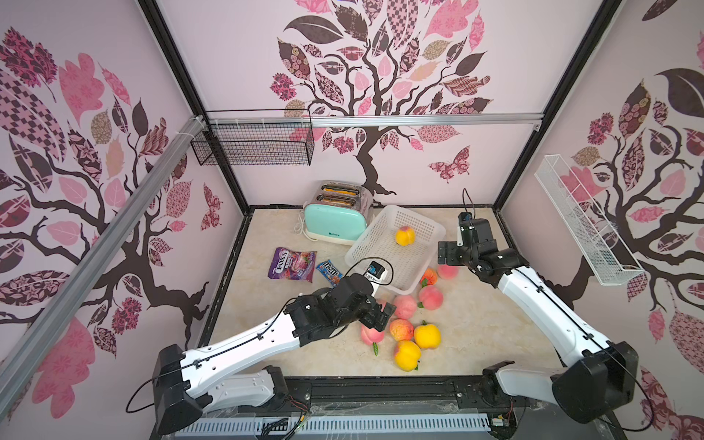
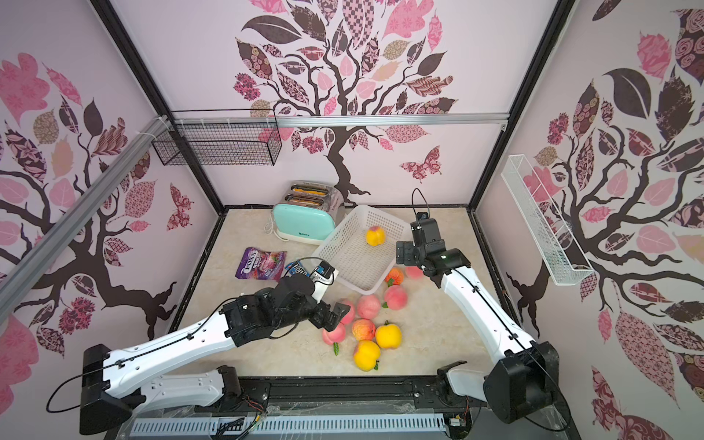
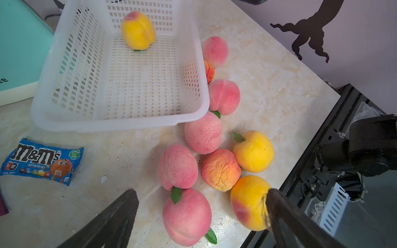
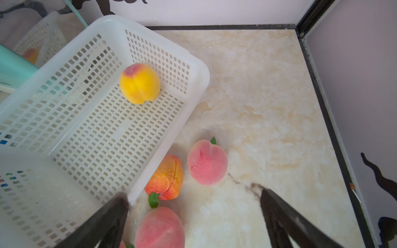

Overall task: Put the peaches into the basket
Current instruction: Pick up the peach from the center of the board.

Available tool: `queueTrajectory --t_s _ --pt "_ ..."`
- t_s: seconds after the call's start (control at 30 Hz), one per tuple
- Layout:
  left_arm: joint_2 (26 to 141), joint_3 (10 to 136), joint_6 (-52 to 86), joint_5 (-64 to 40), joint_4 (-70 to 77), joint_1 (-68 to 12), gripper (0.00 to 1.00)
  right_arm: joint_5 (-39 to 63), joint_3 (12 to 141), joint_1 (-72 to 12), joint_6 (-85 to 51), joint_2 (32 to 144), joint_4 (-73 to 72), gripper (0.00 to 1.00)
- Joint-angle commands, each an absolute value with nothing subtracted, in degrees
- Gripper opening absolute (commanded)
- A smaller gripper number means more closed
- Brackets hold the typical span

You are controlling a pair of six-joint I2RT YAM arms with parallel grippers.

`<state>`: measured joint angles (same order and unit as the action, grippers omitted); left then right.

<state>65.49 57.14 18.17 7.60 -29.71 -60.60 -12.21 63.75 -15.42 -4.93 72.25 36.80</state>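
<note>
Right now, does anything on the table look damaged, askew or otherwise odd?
Two peaches look damaged: the wrinkled peach in the cluster has a creased, shrivelled skin, and the orange-red peach beside the basket wall shows a deep crease. The basket itself sits diagonal to the table edges. Nothing is spilled.

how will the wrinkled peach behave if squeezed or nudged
The wrinkled peach has creased skin, suggesting soft foam that probably dents when squeezed. Being round, it may roll if nudged, though the yellow peach beside it could block that.
</note>
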Motion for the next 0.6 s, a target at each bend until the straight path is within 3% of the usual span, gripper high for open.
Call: queueTrajectory --t_s 0.0,0.57 --pt "64.39 56.08 18.81 5.41 -27.99 -60.99 0.97 -7.90 60.91 -11.82 -7.32 71.64 36.21 0.98" --pt "66.11 52.57 20.35 6.26 -24.22 -61.08 0.97 -6.25 56.95 -7.78 -7.51 80.51 29.78 0.99"
